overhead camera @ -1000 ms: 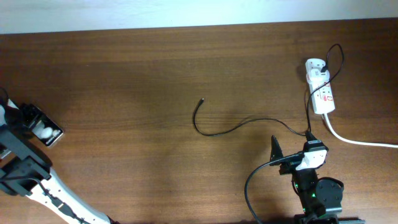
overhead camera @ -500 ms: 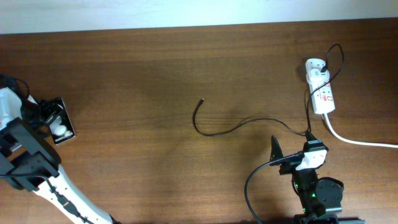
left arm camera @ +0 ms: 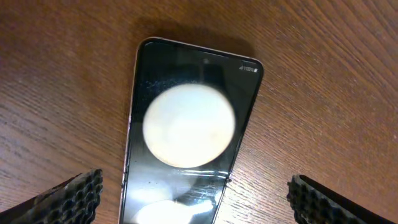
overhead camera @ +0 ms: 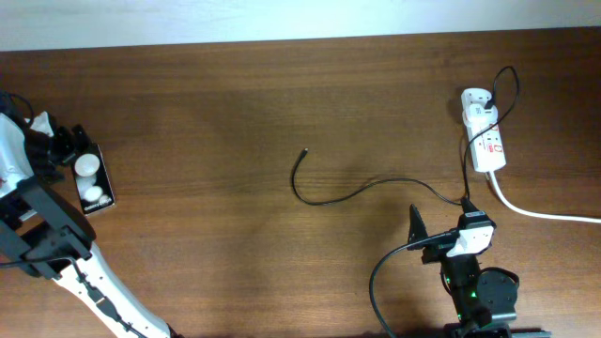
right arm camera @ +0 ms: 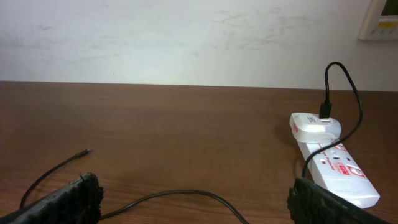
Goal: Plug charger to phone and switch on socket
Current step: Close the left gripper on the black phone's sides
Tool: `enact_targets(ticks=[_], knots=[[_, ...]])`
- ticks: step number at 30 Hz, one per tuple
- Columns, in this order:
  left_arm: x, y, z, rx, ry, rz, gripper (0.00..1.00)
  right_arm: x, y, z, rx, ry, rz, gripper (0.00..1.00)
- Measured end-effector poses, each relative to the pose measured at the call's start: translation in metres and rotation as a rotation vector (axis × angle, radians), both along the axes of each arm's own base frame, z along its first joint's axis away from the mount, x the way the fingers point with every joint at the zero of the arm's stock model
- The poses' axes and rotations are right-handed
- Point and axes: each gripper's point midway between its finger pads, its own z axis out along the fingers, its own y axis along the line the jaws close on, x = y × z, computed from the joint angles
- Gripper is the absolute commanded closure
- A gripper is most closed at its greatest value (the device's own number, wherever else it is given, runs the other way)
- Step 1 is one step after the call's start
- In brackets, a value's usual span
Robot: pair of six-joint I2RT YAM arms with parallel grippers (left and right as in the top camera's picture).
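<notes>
Lying at the far left: the phone [overhead camera: 92, 180] is lying flat on the table [overhead camera: 216, 103], face up, with two white round blobs showing on its dark glass. In the overhead view it is sitting well apart from the charger and the socket.
Left gripper: the left gripper [left arm camera: 199, 202] is hanging over the phone with its jaws spread wide. In the left wrist view the ribbed fingertips [left arm camera: 71, 193] are showing at the lower corners with the phone running up between them. Neither pad is touching it, and the gripper is holding nothing.
Right gripper: the right gripper [right arm camera: 199, 202] is held up near the table's front edge, jaws spread wide and holding nothing. The socket and part of the cable are showing ahead of it.
Charger: the charger [overhead camera: 362, 191] is lying loose on the table as a thin black curve. Its tip [overhead camera: 303, 151] is resting free near the middle of the table, touching nothing. The other end is running up past the socket and looping into the white adapter [overhead camera: 477, 99].
Socket: the socket [overhead camera: 488, 145] is lying at the right side, its adapter end pointing away from the robot. Whether its switch is on I cannot tell.
Cord: a thick white cord [overhead camera: 540, 213] is running from the socket's near end out past the right edge of the overhead view.
</notes>
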Motion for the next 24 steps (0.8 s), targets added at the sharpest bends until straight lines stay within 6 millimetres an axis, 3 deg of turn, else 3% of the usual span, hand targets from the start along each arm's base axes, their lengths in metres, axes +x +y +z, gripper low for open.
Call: enact_targets(ticks=[5,9,20,24], knots=[[0.005,-0.011,-0.004,0.032,0.024,-0.051,0.0,0.0,0.0,0.0,0.0,0.0,0.0,0.01],[0.004,-0.02,-0.027,0.04,0.092,-0.083,0.01,0.0,0.0,0.0,0.0,0.0,0.0,0.01],[-0.002,-0.011,-0.03,0.092,0.132,-0.071,0.01,0.0,0.0,0.0,0.0,0.0,0.0,0.01],[-0.004,-0.01,-0.022,0.089,0.144,-0.012,0.01,0.0,0.0,0.0,-0.001,0.0,0.0,0.01]])
